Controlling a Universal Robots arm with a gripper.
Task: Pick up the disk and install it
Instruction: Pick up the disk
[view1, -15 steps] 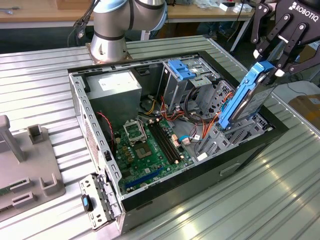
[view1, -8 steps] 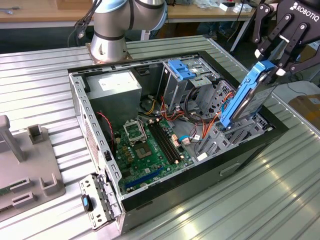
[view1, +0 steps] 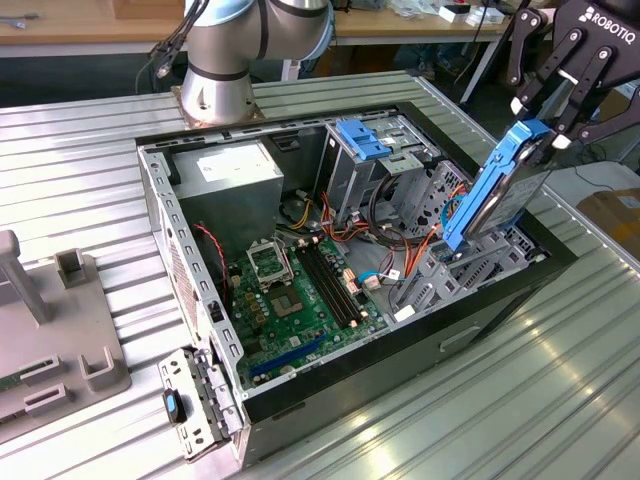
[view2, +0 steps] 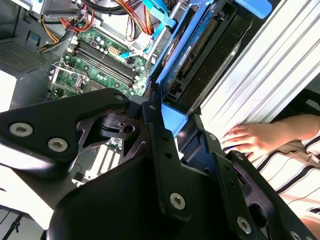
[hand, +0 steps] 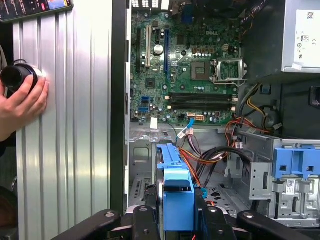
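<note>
Tool (view1: 546, 130) tight on the tilted disk (view1: 495, 200) above the computer case (view1: 500, 312).

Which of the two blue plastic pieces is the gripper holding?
The frame on the disk, tilted and clamped in the gripper; the other blue bracket sits apart, untouched.

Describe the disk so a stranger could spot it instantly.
Find the open computer case. At the exterior view's right of it, the gripper holds the disk tilted. Unlike the fixed blue bracket nearby, it is a grey slab framed in blue.
</note>
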